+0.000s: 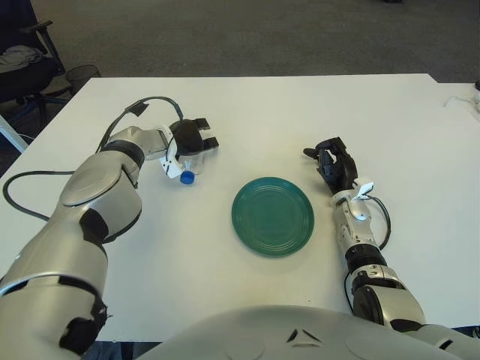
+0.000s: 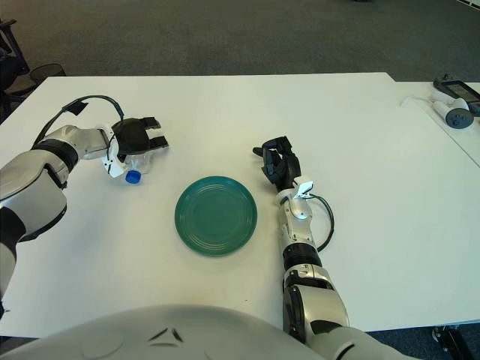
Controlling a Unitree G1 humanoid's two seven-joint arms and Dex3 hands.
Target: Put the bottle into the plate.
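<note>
The left hand (image 1: 190, 139) is seen lowered over the bottle (image 1: 190, 166) on the left part of the white table (image 1: 247, 112), its dark fingers (image 1: 205, 142) still mostly open and starting to close, the bottle's clear body not yet grasped. The bottle lies tilted under the palm, with its blue cap (image 1: 187, 178) poking out toward the robot (the cap is the only part fully clear of the hand). A white tag or bracket at the wrist is seen just beside the cap. A black cable (image 1: 146, 103) is looped from the left forearm over the tabletop.

The green plate (image 1: 272, 216) is placed to the right of the bottle, well apart from it, near the middle of the table; nothing is held in it. The bottle is therefore not yet in the plate.

The right hand (image 1: 331, 161) is shown just beyond the plate's right edge, its dark fingers loosely curled with nothing held between them.

At the far right edge of the table, small white and grey devices (image 2: 452, 103) are visible in the right eye view. An office chair (image 1: 22, 60) is seen off the table's left corner.
</note>
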